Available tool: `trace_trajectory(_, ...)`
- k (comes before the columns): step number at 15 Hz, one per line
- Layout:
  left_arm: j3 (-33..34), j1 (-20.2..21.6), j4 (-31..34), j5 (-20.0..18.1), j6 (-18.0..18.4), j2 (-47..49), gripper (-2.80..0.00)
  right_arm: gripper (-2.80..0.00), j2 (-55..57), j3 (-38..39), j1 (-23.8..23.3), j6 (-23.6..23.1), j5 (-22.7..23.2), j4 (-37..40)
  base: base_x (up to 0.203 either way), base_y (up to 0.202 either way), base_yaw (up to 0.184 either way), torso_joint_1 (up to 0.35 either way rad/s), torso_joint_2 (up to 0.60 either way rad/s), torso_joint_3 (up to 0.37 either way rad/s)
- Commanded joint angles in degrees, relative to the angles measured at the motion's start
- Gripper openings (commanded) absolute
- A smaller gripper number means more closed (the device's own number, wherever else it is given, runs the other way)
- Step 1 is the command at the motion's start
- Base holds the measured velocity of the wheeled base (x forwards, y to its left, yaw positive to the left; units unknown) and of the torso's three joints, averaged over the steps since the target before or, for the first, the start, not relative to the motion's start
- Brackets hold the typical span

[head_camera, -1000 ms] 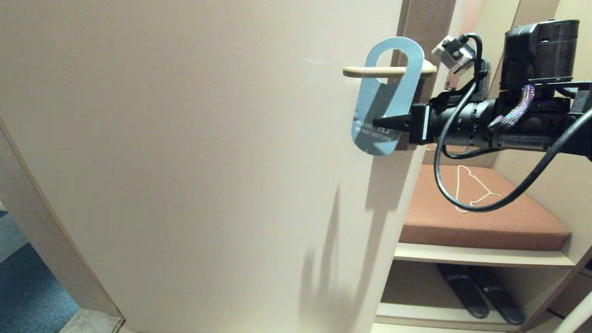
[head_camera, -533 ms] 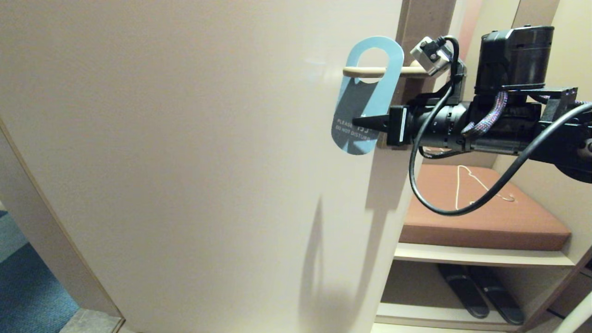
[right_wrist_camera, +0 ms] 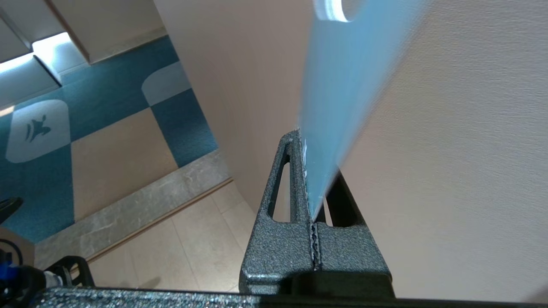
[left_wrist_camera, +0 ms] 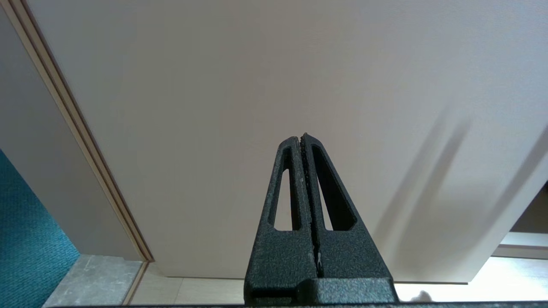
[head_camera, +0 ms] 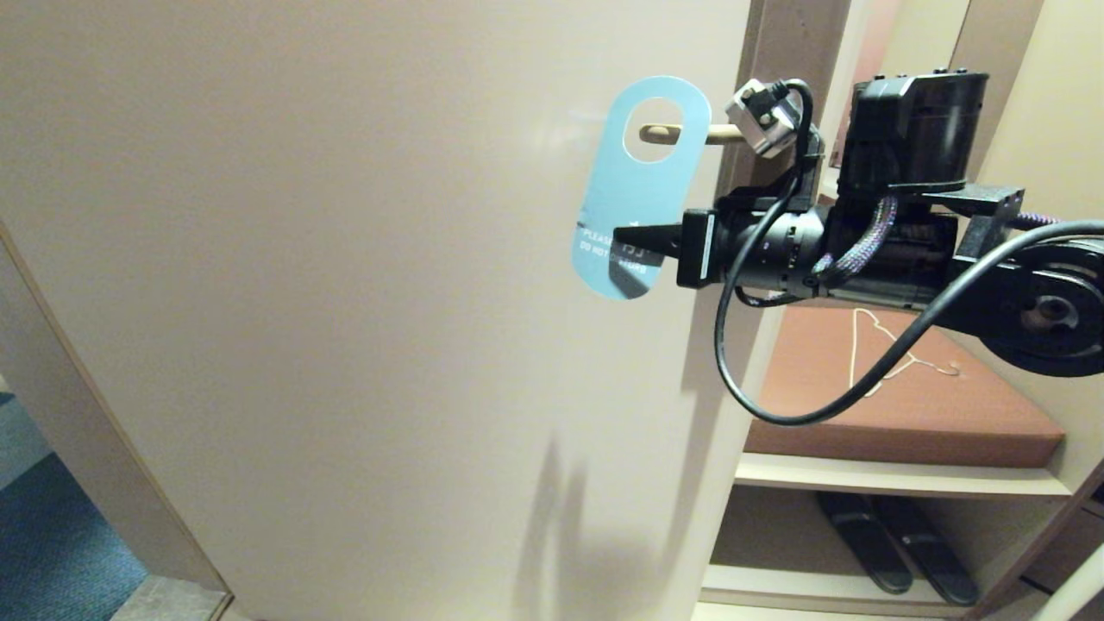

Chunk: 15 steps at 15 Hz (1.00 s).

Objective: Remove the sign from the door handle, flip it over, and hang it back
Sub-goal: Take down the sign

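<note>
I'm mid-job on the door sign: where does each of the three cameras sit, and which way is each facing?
Head: up on the robot, facing the pale door; shows the right gripper clamping the light blue card sign by the cream lever door handle.
Left wrist: behind the left gripper, shut, low before the door.
Right wrist: behind its fingers, looking along the sign toward the floor.
Shared: all three see the door; head and right wrist both see the sign.

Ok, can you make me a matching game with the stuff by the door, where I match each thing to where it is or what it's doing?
Things:
1. sign
2. door handle
3. white wire hanger
4. left gripper

Places or states:
A. lying on the brown cushion
B. shut on nothing, facing the door
C. tip showing through a round hole
D. pinched in the right gripper

Pairs: 1-D, 2-C, 3-A, 4-B
</note>
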Motion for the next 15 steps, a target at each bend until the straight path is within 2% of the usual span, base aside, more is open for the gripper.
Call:
trace_trajectory(1, 0.00, -0.05, -0.02, 0.00, 0.01, 0.00, -2.80, -2.80, 0.84, 0.15, 0.75, 0.03, 0.13, -0.52, 0.000, 0.000, 0.000, 0.000, 0.00, 0.000)
trace_trajectory(7, 0.00, -0.05, -0.02, 0.00, 0.01, 0.00, -2.80, -2.80, -2.10, 2.19, 0.57, 2.38, 1.12, -1.48, 0.000, 0.000, 0.000, 0.000, 0.00, 0.000)
trace_trajectory(11, 0.00, -0.05, -0.02, 0.00, 0.01, 0.00, -2.80, -2.80, -7.37, 5.61, -0.57, 2.09, 11.07, -1.45, 0.000, 0.000, 0.000, 0.000, 0.00, 0.000)
trace_trajectory(13, 0.00, -0.05, -0.02, 0.00, 0.01, 0.00, -2.80, -2.80, -10.12, 7.53, -0.64, 1.85, 14.36, -1.20, 0.000, 0.000, 0.000, 0.000, 0.00, 0.000)
trace_trajectory(15, 0.00, -0.05, -0.02, 0.00, 0.01, 0.00, -2.80, -2.80, -12.26, 9.97, -0.53, 1.04, 15.67, -0.98, 0.000, 0.000, 0.000, 0.000, 0.00, 0.000)
